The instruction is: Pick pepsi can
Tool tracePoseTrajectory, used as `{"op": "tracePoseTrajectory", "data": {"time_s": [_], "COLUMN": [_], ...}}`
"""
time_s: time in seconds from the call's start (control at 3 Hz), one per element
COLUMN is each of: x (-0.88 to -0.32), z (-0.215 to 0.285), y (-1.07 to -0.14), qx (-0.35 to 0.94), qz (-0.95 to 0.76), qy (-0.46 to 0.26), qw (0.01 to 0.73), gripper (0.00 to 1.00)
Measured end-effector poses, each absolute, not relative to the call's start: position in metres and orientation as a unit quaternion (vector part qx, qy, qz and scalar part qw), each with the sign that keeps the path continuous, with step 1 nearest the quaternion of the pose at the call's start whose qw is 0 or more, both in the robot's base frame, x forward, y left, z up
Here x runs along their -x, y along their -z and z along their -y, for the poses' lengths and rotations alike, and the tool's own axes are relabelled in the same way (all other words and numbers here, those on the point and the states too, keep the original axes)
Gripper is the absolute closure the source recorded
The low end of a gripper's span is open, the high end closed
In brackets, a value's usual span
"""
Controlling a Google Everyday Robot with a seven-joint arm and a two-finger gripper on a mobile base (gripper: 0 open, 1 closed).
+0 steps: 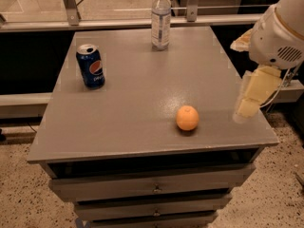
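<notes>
— Where was the small dark-blue metal pepsi can (91, 66)?
— It stood upright at the far left of the grey metal cabinet top (137, 103), well apart from the pale yellow gripper (249, 103), which hung over the right edge. The gripper was open.
— Best approach?
— I judged it should pass above the round orange fruit (187, 118), then close around the can's middle.

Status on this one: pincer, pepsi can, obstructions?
Robot's pincer at table right edge, far from target. Upright pepsi can back left, untouched. An orange lies near the path between; water bottle at back, clear.
</notes>
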State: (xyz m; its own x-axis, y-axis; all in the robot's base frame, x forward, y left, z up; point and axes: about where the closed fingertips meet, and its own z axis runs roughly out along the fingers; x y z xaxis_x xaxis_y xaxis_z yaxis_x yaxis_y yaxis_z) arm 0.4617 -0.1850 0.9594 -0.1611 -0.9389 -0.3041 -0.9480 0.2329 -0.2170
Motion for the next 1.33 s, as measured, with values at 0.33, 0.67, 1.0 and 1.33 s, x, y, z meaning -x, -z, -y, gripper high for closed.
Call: {"op": "tracePoseTrajectory", "data": {"time_s": [0.33, 0.67, 1.0, 1.33], "x": [-0.503, -0.524, -0.530, -0.530], "z": [0.083, -0.002, -0.014, -0.014], "y": [-0.927, -0.924, -0.931, -0.931], "qx": [0.613, 0.602, 0.596, 0.596], "qz": [-0.735, -0.703, -0.698, -0.698], "qy": [-0.134, -0.208, -0.213, -0.213], "qw": [0.256, 0.316, 0.336, 0.336], "gripper": [0.00, 0.00, 0.00, 0.00]}}
